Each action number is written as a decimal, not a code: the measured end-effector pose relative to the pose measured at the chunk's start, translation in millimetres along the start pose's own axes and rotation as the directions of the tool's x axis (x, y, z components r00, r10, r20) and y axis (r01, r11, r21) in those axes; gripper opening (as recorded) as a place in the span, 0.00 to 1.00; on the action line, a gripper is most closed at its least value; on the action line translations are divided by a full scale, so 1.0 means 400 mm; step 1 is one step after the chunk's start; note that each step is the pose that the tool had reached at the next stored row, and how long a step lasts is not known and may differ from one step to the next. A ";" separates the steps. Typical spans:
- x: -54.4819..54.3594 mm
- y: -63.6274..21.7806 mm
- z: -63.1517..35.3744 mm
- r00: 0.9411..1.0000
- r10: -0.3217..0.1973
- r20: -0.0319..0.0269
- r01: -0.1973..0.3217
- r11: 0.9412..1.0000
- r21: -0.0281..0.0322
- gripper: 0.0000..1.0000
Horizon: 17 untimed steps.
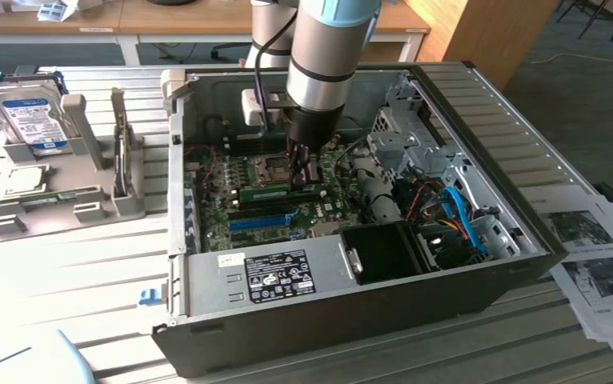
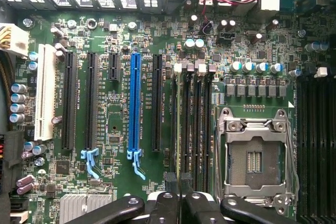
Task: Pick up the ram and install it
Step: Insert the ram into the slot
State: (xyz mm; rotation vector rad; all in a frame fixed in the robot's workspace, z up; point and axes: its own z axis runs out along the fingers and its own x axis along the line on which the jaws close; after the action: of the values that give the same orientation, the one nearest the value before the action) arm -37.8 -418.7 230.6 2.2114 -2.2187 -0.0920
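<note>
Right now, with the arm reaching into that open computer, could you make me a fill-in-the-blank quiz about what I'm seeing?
1. The robot's fingers hold a long, thin ___ circuit-board ram stick.
2. The silver boxy hard drive with the blue-and-white label stands ___ the dark metal computer case.
3. The long plastic slot between black slots is bright ___.
Missing words: green; outside; blue.

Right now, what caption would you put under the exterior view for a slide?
Gripper inside the open computer case, holding the ram level over the motherboard.
</note>
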 end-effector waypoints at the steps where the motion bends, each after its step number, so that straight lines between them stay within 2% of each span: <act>1: 0.000 0.001 0.000 1.000 0.000 0.000 0.000 1.000 0.000 0.11; 5: 0.000 0.002 0.000 1.000 0.000 0.000 0.000 1.000 0.002 0.11; 14: 0.000 0.006 0.002 1.000 0.000 0.000 0.000 1.000 0.012 0.11; 17: 0.000 0.009 0.003 1.000 0.002 0.000 -0.002 1.000 0.012 0.11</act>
State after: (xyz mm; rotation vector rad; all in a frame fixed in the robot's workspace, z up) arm -41.5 -418.7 229.7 2.2151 -2.2276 -0.0788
